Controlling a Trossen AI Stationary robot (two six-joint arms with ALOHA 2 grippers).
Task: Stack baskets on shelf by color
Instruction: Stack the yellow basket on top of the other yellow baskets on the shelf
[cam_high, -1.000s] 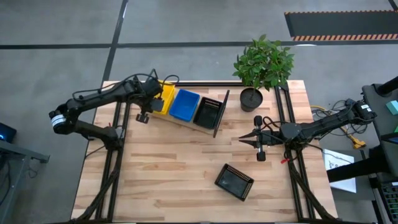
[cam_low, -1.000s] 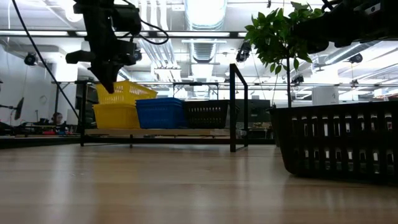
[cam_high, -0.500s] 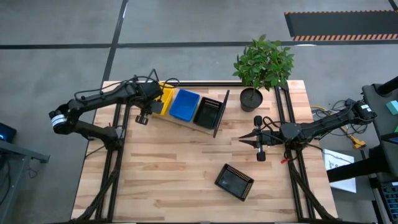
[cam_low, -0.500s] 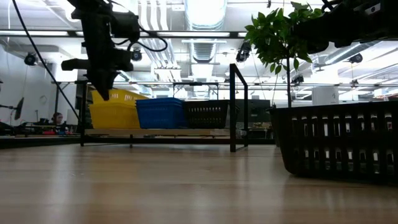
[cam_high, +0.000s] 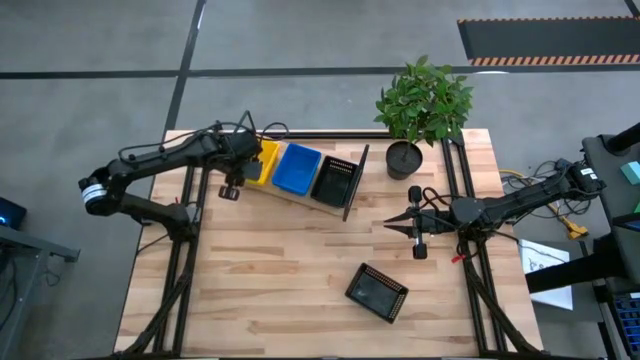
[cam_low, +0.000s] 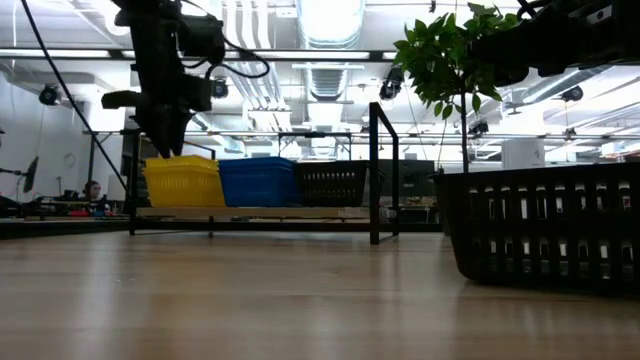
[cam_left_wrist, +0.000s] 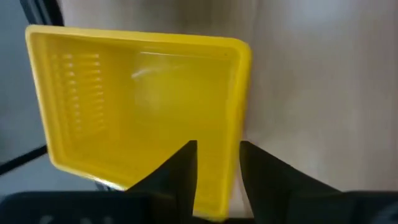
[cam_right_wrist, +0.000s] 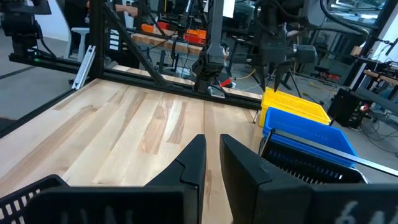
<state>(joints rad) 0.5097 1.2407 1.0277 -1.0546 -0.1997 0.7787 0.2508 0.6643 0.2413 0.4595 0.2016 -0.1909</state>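
Note:
On the shelf at the far left stand yellow baskets, blue baskets and a black basket side by side. The top yellow basket sits level in its stack. My left gripper is open above it, one finger inside and one outside the basket's side wall. Another black basket lies loose on the table, near right. My right gripper hovers shut at the right side, holding nothing.
A potted plant stands at the far right, beside the shelf's black wire end frame. Bare tabletop lies between the shelf and the near edge. In the low view the loose black basket fills the near right.
My left gripper has come down a little over the yellow stack. The top yellow basket, which stood tipped with one end raised above the stack, has settled level into it.

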